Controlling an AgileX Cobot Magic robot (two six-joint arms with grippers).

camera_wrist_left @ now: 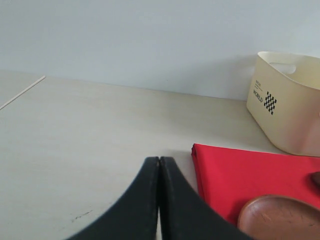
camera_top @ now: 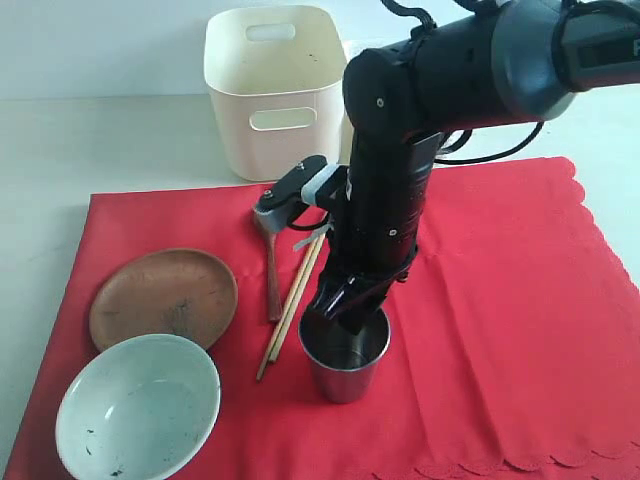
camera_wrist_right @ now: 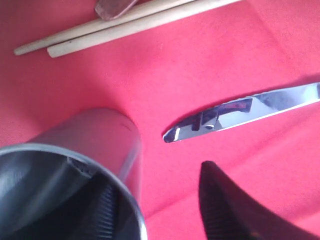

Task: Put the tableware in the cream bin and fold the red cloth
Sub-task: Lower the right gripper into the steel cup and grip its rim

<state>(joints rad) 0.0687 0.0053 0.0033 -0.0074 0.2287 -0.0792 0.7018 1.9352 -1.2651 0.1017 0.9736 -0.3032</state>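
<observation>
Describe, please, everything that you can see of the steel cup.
The steel cup is a plain, shiny metal tumbler, tapering slightly toward its base. It stands upright on the red cloth, beside the chopsticks, not touching them. The right gripper straddles its rim, one finger inside, the other outside and clear of the wall. A flat polished strip beside it is a separate knife blade, not a handle.

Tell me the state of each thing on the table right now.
cream bin: upright, nothing showing inside.
red cloth: spread flat, unfolded.
brown wooden plate: on the cloth, empty.
speckled bowl: upright, empty.
wooden spoon: lying on the cloth.
chopsticks: lying together beside the spoon.
steel cup: upright on the cloth.
knife: lying on the cloth.
right gripper: open, straddling the cup's rim.
left gripper: shut, holding nothing.
</observation>
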